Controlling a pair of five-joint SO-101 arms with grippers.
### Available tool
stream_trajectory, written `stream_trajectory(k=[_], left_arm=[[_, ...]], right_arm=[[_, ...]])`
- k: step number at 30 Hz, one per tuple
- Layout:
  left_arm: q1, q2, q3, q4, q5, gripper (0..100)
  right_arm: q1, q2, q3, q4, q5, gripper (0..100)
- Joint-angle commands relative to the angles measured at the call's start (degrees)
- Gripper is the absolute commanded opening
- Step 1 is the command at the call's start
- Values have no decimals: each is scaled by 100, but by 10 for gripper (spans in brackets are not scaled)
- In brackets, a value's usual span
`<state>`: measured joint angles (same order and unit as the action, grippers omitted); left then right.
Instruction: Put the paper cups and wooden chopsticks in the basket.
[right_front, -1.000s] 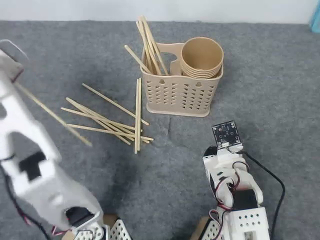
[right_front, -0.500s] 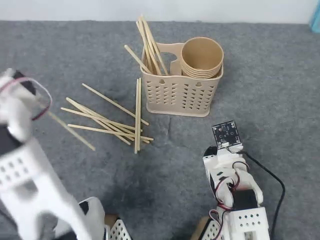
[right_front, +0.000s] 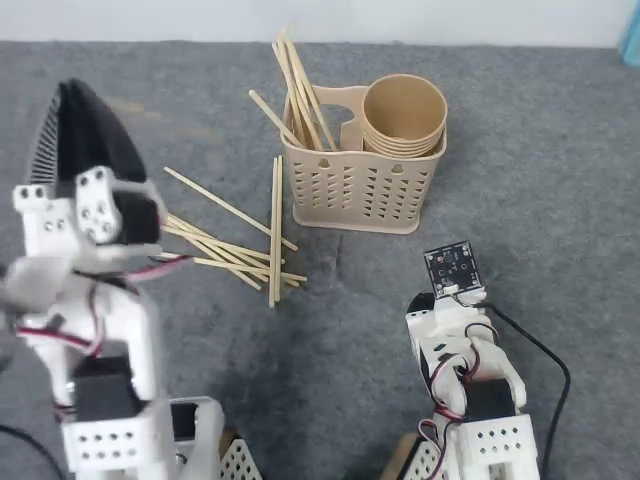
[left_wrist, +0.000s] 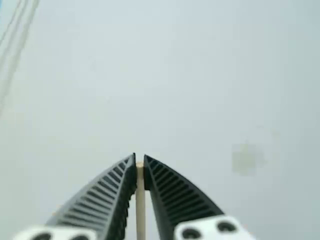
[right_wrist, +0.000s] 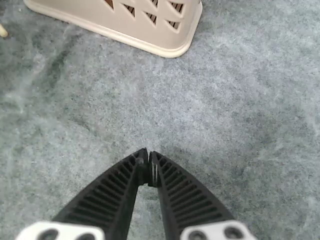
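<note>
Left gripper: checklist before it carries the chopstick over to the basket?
1. Grip: left gripper is clamped on a wooden chopstick, which is centred between the jaws. ok
2. Overhang: how far the stick trails behind the gripper. cannot tell
3. Target: basket is upright. The stored chopsticks stand in the compartment beside the paper cups, with room left. ok
4. Path: right gripper is shut and empty, low over the carpet short of the basket. ok
5. Task done: loose chopsticks lie on the carpet beside the basket. not ok
</note>
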<state>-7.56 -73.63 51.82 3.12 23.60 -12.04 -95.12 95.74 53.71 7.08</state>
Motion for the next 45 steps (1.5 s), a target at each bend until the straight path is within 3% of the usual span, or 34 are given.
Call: stream_trajectory(k=[1,7,12,20,27,45], left_arm=[[677,-79,-110,-1327,-79,11],[1556,730,-1402,-211,-79,11],[1820,1952,-2536,633,-88,11],[1837,3437,-3020,598,-97,11],[1837,3991,-3029,-835,-97,11],[2136,5407,-4127,-967,-431,10]], right_arm=[[66,-57,114,31,-44,9],[66,-57,114,22,-35,9],[66,-57,114,22,-26,9],[75,-57,114,40,-18,9],[75,-57,114,31,-18,9],[75,-66,114,40,-9,9]])
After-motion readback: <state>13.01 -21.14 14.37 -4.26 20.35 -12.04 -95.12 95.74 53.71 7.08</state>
